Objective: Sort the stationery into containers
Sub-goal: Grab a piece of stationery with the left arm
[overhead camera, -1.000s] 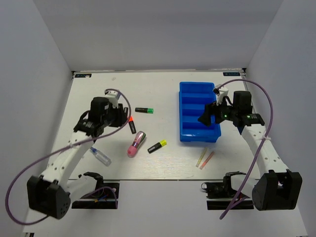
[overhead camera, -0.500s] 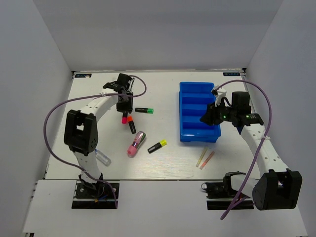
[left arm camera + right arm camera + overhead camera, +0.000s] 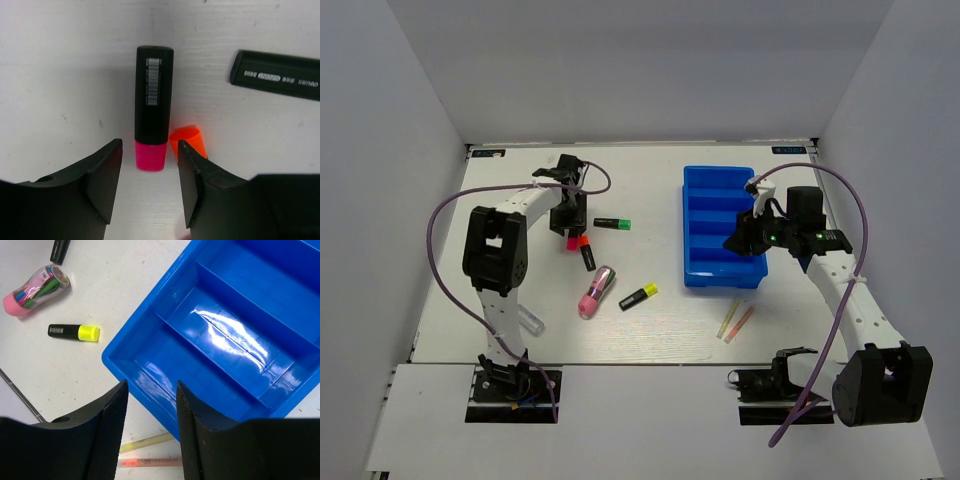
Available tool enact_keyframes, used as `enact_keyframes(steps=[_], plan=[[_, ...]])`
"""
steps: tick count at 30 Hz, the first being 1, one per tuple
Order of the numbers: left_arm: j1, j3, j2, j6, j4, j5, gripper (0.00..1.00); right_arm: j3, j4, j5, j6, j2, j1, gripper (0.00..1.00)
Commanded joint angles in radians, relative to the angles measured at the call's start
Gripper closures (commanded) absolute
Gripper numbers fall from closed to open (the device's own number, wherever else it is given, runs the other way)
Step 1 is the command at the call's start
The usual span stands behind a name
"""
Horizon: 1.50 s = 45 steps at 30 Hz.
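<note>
My left gripper (image 3: 569,222) is open, low over a black highlighter with a pink cap (image 3: 152,115); its jaws stand apart, just short of the cap. An orange cap (image 3: 189,142) lies beside the right jaw, and a black highlighter barrel (image 3: 275,75) lies farther right. My right gripper (image 3: 740,238) is open and empty above the near end of the blue tray (image 3: 687,225), whose compartments (image 3: 225,335) hold nothing. In the top view the green-capped highlighter (image 3: 612,223), clear pink-capped case of markers, yellow-capped highlighter (image 3: 639,295) and clear blue-tipped pen (image 3: 526,319) lie on the table.
A thin yellow pen (image 3: 728,320) and a thin pink pen (image 3: 741,322) lie side by side just near of the tray; they show under my right jaws too. The left arm's purple cable (image 3: 440,250) loops over the table's left side. White walls enclose the table.
My left arm has come down over the pink-capped and orange-capped highlighters. The right gripper has barely moved.
</note>
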Motion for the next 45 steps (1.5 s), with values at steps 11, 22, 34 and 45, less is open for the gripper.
enact_keyframes(steps=[11, 22, 34, 45], plan=[[-0.004, 0.121, 0.121, -0.012, 0.037, -0.069, 0.46, 0.02, 0.003, 0.015, -0.021, 0.004, 0.015, 0.52], [0.004, 0.001, 0.118, -0.023, 0.069, -0.077, 0.81, 0.022, -0.001, 0.027, -0.025, -0.002, 0.022, 0.52], [0.029, 0.172, -0.061, -0.076, 0.058, 0.015, 1.0, 0.011, 0.002, 0.022, -0.039, -0.008, 0.02, 0.22], [-0.151, 0.296, -0.094, -0.251, 0.303, 0.418, 1.0, 0.003, 0.003, 0.01, -0.047, 0.001, 0.023, 0.22]])
